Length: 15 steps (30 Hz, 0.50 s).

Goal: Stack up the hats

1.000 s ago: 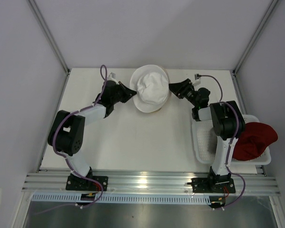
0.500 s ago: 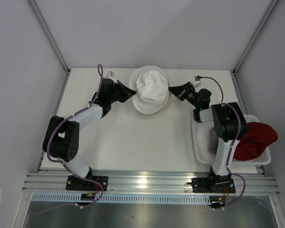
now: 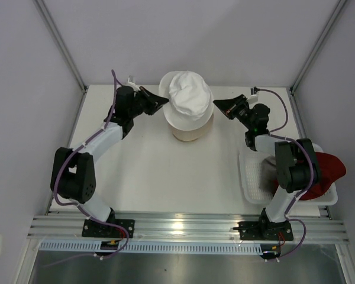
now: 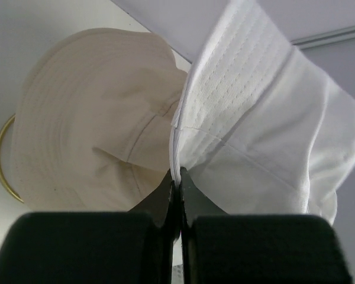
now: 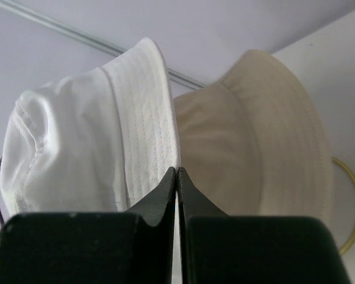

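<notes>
A white hat (image 3: pixel 187 102) hangs lifted between both grippers, above a cream hat (image 3: pixel 192 131) that sits on a gold wire ring (image 4: pixel 1 165). My left gripper (image 3: pixel 164 102) is shut on the white hat's left brim (image 4: pixel 176 175). On the opposite side my right gripper (image 3: pixel 216 105) is shut at the edge of the right brim (image 5: pixel 177 171). The white hat (image 4: pixel 254 118) fills the right of the left wrist view, with the cream hat (image 4: pixel 89 112) to its left. In the right wrist view the white hat (image 5: pixel 89 136) is on the left and the cream hat (image 5: pixel 260 136) on the right. A dark red hat (image 3: pixel 324 173) lies at the far right.
A white mesh basket (image 3: pixel 253 177) stands at the right edge of the table and holds the dark red hat. The right arm's elbow rises over it. The gold ring (image 5: pixel 349 207) shows past the cream hat's brim. Grey walls close in at the back and sides.
The right gripper has closed at the white hat's brim. Both grippers have risen, lifting the white hat off the cream hat.
</notes>
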Available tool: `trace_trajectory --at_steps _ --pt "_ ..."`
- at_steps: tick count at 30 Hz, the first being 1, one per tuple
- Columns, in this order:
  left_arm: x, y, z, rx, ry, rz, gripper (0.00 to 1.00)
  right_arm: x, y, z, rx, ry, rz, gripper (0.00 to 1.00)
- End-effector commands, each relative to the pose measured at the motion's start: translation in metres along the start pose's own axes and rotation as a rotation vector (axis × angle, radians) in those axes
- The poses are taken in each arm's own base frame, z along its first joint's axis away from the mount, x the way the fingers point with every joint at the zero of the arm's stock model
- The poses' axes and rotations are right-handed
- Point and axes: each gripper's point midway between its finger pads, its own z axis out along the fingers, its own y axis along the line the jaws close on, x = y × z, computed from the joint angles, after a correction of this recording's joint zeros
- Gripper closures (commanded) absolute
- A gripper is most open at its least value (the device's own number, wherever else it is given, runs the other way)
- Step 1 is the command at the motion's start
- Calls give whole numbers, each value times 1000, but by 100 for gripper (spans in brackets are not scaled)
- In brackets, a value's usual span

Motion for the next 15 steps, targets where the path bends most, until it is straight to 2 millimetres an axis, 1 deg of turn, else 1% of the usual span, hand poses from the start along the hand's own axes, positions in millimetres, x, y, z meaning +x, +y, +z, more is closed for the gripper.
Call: trace_trajectory --at_steps 1,2,3,5,6,8,11,12,13,15 --pt "-9 -3 8 47 13 -128 99 -7 -15 2 115 -32 24 100" --pt "-10 1 13 60 16 -142 99 -9 -19 2 133 -44 26 100" --pt "-10 0 15 68 28 -160 99 -9 -21 1 145 -43 28 100" --pt "-8 6 20 55 39 -166 99 -8 -28 1 177 -38 26 100" --pt "-7 11 24 42 45 -165 99 -7 -31 1 191 -32 26 100" --pt "-5 18 26 29 49 -161 99 -4 -39 1 222 -14 9 100" --pt "0 39 26 -15 42 -150 99 -1 -49 -1 270 1 -10 100" --pt "2 44 25 -23 43 -145 99 -1 -51 -2 279 3 -16 100" --pt "7 54 24 -40 46 -144 99 0 -55 -3 294 8 -14 100" --pt "11 61 25 -49 52 -119 99 2 -58 -5 311 12 -24 100"
